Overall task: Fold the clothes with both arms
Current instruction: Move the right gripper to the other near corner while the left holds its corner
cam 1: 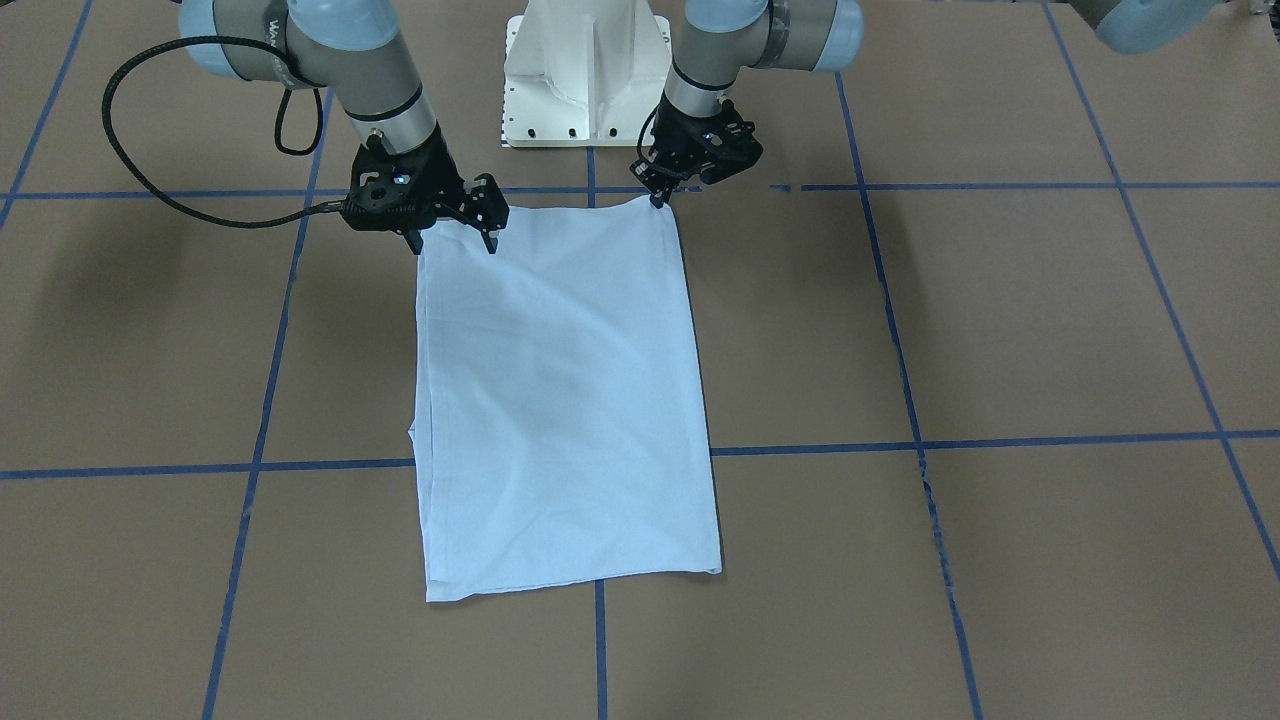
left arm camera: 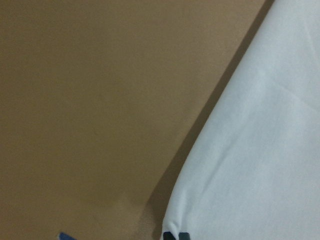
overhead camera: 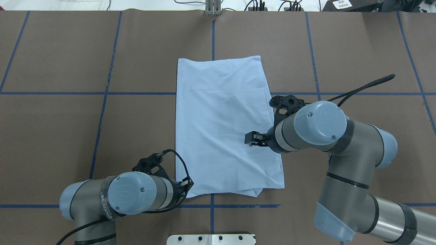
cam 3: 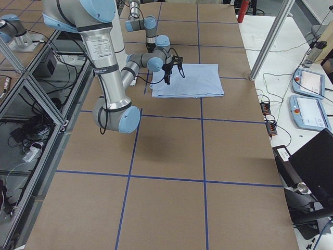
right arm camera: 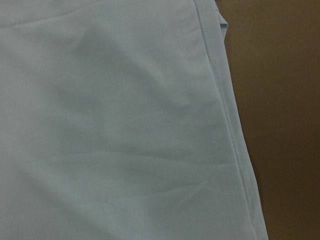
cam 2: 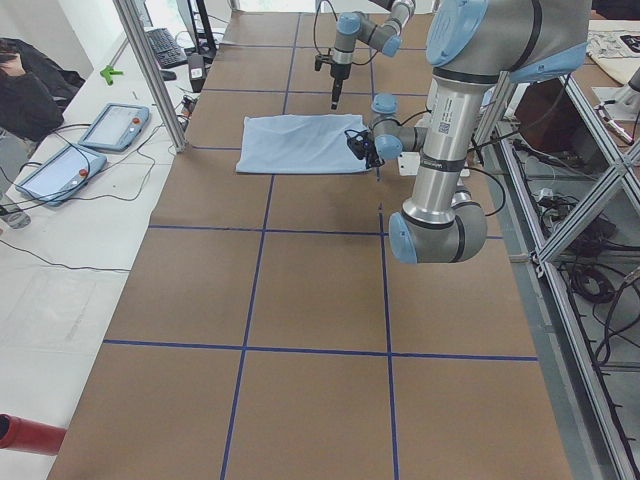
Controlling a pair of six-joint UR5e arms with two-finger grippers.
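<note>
T-shirt (cam 1: 565, 400) lies folded long at table (cam 1: 1000, 320) centre; from across, left gripper (cam 1: 657, 200) pinches its 1 o'clock corner, right gripper (cam 1: 453, 240) hangs spread over 11 o'clock, presumably ready for lifting that end

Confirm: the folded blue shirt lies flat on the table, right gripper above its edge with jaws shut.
Not shut. The front-facing view shows the right gripper above the edge of the folded shirt with jaws open; the shirt does lie flat on the table.
</note>
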